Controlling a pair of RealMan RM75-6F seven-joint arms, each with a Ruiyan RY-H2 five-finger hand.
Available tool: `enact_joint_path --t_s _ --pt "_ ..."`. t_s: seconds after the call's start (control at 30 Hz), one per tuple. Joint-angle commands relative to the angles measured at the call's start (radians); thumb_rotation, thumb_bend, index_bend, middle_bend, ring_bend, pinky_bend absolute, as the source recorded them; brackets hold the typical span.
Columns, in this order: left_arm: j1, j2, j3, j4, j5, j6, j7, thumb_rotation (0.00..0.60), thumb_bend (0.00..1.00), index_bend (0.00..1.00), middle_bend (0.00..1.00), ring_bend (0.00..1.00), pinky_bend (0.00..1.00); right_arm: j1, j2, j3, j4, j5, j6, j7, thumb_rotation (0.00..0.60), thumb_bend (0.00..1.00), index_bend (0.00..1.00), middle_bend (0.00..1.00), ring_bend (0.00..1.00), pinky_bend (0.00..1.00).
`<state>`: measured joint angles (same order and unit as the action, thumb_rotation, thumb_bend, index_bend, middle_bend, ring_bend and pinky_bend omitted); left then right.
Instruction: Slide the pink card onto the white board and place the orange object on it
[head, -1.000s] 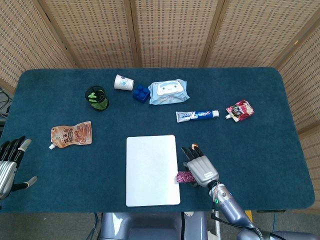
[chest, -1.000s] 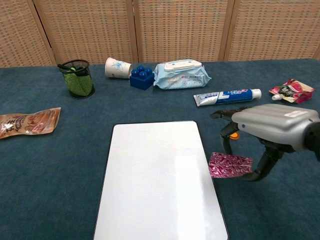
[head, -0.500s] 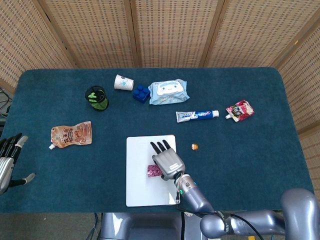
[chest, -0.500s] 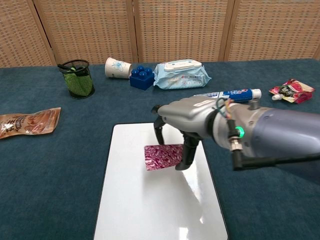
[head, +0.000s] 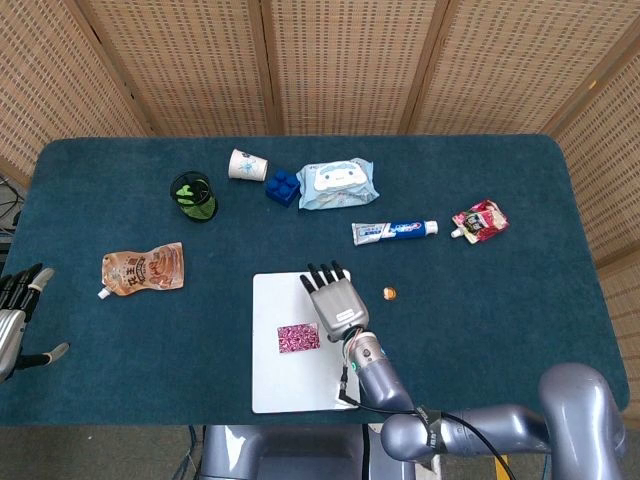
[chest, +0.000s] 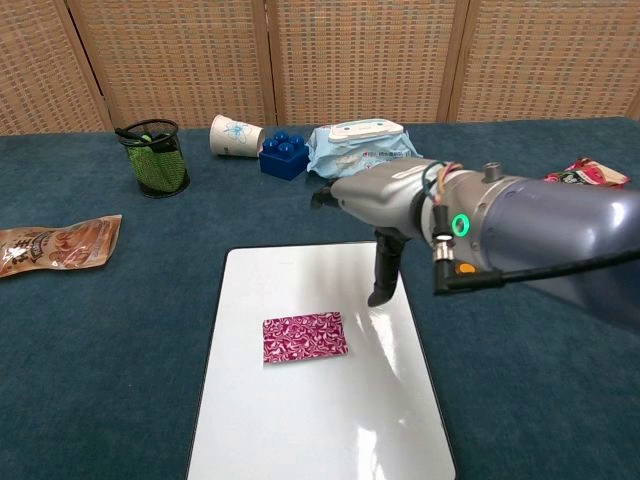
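Note:
The pink patterned card (head: 298, 338) (chest: 305, 336) lies flat near the middle of the white board (head: 290, 385) (chest: 300, 430). My right hand (head: 335, 298) (chest: 385, 205) hovers over the board's far right part, just beyond the card and apart from it. Its fingers are spread and it holds nothing. The small orange object (head: 390, 292) sits on the blue cloth right of the board; in the chest view only a sliver of it (chest: 465, 268) shows under my forearm. My left hand (head: 15, 320) hovers at the table's left edge with its fingers apart and empty.
Along the back stand a green mesh cup (head: 194, 196), a tipped paper cup (head: 247, 164), a blue brick (head: 283, 187) and a wipes pack (head: 338, 184). Toothpaste (head: 394, 231) and a pink pouch (head: 480, 220) lie at the right, a brown pouch (head: 143, 270) at the left.
My right hand carried the card leftward onto the board, then let go and moved toward the far right. The card now lies uncovered. The left hand barely shifted.

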<state>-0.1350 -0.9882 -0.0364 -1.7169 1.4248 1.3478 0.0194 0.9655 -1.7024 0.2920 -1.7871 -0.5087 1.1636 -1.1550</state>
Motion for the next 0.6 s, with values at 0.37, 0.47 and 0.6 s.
enact_joint_path --t_s 0.37,0.47,0.6 --pt "-0.017 -0.019 0.001 -0.010 -0.017 -0.022 0.063 0.600 0.00 0.00 0.00 0.00 0.00 -0.149 0.156 -0.128 0.227 -0.251 -0.144 0.382 0.600 0.31 0.38 0.00 0.00 0.00" --pt "-0.021 -0.024 0.000 -0.012 -0.024 -0.028 0.077 0.600 0.00 0.00 0.00 0.00 0.00 -0.156 0.148 -0.140 0.266 -0.275 -0.162 0.420 0.600 0.31 0.38 0.00 0.00 0.00" --pt "-0.025 -0.028 -0.001 -0.014 -0.033 -0.034 0.091 0.600 0.00 0.00 0.00 0.00 0.00 -0.157 0.127 -0.145 0.316 -0.297 -0.178 0.456 0.600 0.31 0.38 0.00 0.00 0.00"
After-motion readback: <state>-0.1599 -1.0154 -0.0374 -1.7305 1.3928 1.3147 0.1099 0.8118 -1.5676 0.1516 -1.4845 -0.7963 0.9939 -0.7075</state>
